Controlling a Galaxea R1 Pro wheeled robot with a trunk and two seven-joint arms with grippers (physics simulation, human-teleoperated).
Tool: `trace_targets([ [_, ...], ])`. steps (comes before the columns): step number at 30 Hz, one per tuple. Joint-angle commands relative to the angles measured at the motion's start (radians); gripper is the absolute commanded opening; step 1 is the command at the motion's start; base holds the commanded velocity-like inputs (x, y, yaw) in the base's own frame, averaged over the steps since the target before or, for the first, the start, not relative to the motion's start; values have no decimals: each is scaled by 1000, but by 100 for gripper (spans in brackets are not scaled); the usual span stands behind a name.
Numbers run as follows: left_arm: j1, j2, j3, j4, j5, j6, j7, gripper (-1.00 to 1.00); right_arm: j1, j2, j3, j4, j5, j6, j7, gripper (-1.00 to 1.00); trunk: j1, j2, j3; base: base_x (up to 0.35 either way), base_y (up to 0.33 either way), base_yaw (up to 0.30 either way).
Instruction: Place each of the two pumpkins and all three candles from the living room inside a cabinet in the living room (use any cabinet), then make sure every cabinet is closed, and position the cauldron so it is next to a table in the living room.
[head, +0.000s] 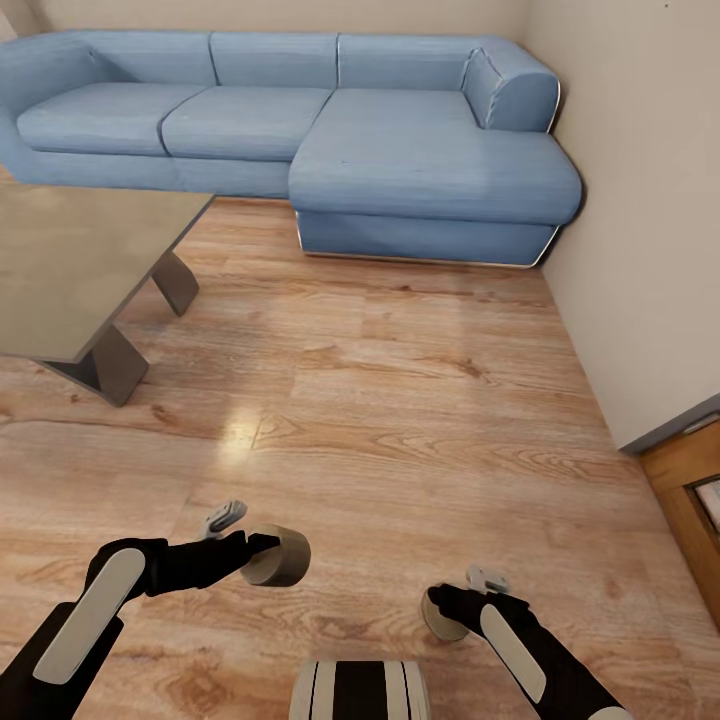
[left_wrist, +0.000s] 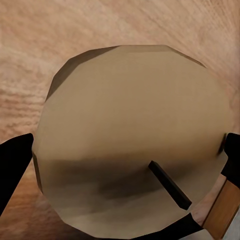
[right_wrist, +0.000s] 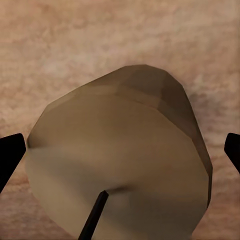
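Two squat tan candles, each wider than tall with a short dark wick on its flat face, are up off the wooden floor, one in each pincer: the left candle (head: 278, 556) (left_wrist: 132, 142) is tipped on its side with its round face turned outward, and the right candle (head: 440, 615) (right_wrist: 120, 165) is mostly hidden behind the arm. The low grey table (head: 70, 265), its glossy tabletop bare, stands well apart at the far left on angled slab legs
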Motion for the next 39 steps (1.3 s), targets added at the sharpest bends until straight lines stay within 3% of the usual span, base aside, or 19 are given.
trace_targets([
  [1,-1,1,-1,-1,11,1,11,-100,0,-2,5,15,-5,3,-11,100,0,0,-1,0,0,0],
  [7,-1,1,-1,-1,11,1,11,-100,0,-2,5,15,-5,4,-11,100,0,0,-1,0,0,0],
  [8,-1,0,-1,-1,11,1,11,-100,0,-2,5,15,-5,4,-11,-100,0,0,-1,0,0,0],
  [39,-1,0,-1,3,11,1,11,-100,0,-2,5,15,-5,4,-11,-100,0,0,3,0,0,0],
])
